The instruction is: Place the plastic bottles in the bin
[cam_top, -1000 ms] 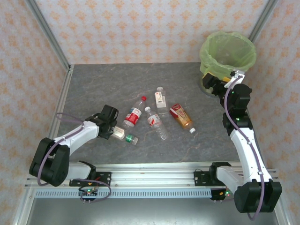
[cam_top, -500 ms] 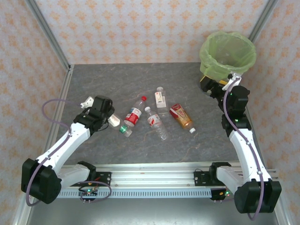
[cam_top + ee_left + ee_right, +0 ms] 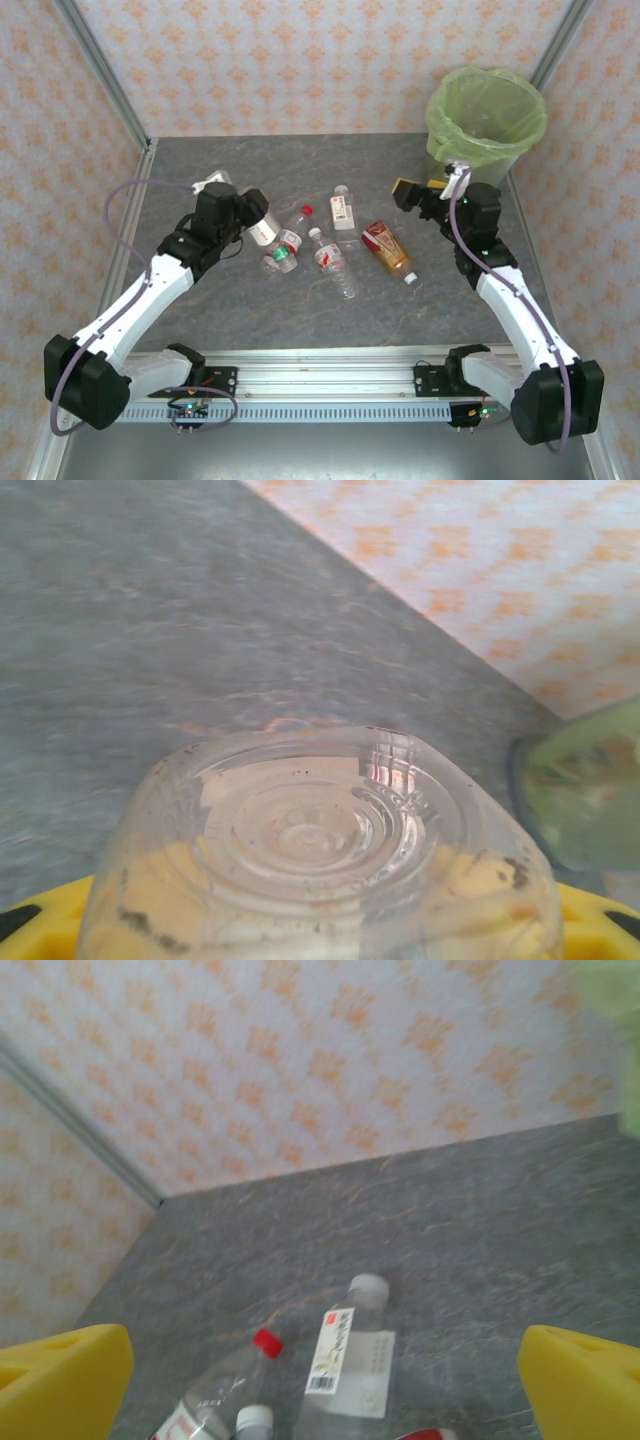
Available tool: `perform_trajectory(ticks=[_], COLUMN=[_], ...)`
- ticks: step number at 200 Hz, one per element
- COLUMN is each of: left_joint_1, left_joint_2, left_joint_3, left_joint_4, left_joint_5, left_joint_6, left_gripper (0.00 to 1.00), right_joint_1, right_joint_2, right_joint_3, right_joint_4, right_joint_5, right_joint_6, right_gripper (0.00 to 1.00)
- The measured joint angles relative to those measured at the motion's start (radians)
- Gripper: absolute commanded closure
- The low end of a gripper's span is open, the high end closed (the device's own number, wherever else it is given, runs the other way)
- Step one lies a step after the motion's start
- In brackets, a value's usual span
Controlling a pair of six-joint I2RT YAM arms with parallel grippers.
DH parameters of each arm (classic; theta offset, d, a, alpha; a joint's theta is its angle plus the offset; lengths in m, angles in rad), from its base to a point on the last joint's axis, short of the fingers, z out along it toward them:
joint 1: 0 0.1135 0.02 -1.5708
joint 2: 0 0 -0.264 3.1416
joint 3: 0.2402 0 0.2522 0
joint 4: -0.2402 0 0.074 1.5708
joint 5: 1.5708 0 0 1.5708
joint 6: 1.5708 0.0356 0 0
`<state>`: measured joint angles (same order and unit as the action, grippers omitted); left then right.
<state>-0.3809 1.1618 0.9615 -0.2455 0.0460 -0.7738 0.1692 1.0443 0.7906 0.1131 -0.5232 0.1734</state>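
Over the table (image 3: 200, 170), seen from above, the left arm (image 3: 140, 300) stretches from its base toward the middle, bent at the elbow. The left tool (image 3: 256, 226) is clamped on the green-capped bottle (image 3: 274, 248), whose cap points toward the near edge, just beside the red-capped bottle (image 3: 293, 232). The right arm (image 3: 510, 300) leans left, and the right tool (image 3: 408, 192) is spread wide with nothing in it, between the bin (image 3: 478, 152) in the far right corner and the white-labelled bottle (image 3: 343, 208). A white-capped bottle (image 3: 332, 262) and a brown-orange bottle (image 3: 388, 249) lie nearer.

From the left wrist, the clear base of the held bottle (image 3: 320, 850) sits close up between yellow fingers (image 3: 585, 930), with the bin (image 3: 585, 790) blurred at the right.

From the right wrist, the yellow fingers (image 3: 60, 1380) stand well apart at the lower corners. Beyond them, the white-labelled bottle (image 3: 350, 1360) and the red-capped bottle (image 3: 225, 1390) lie on the table.
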Motion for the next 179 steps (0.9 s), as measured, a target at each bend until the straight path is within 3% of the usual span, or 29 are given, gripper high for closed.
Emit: perform_trajectory(ticks=[46, 124, 163, 179], left_joint_1=[-0.084, -0.104, -0.12, -0.124], left_joint_2=[0.121, 0.259, 0.272, 0.272], left_joint_3=[0.13, 0.189, 0.216, 0.216], left_joint_4=[0.086, 0.232, 0.239, 0.255], left_joint_5=[0.074, 0.261, 0.295, 0.3], left_joint_6=[0.051, 0.032, 0.036, 0.037], left_gripper=[0.57, 0.58, 0.58, 0.58], right_joint_1=[0.146, 0.359, 0.431, 0.436], right_joint_2=[0.072, 0.282, 0.343, 0.343], right_joint_3=[0.001, 0.12, 0.159, 0.159], right_joint_4=[0.001, 0.068, 0.097, 0.103], right_joint_5=[-0.033, -0.245, -0.251, -0.229], right_joint_6=[-0.04, -0.024, -0.008, -0.001], right_gripper=[0.01, 0.01, 0.0, 0.05])
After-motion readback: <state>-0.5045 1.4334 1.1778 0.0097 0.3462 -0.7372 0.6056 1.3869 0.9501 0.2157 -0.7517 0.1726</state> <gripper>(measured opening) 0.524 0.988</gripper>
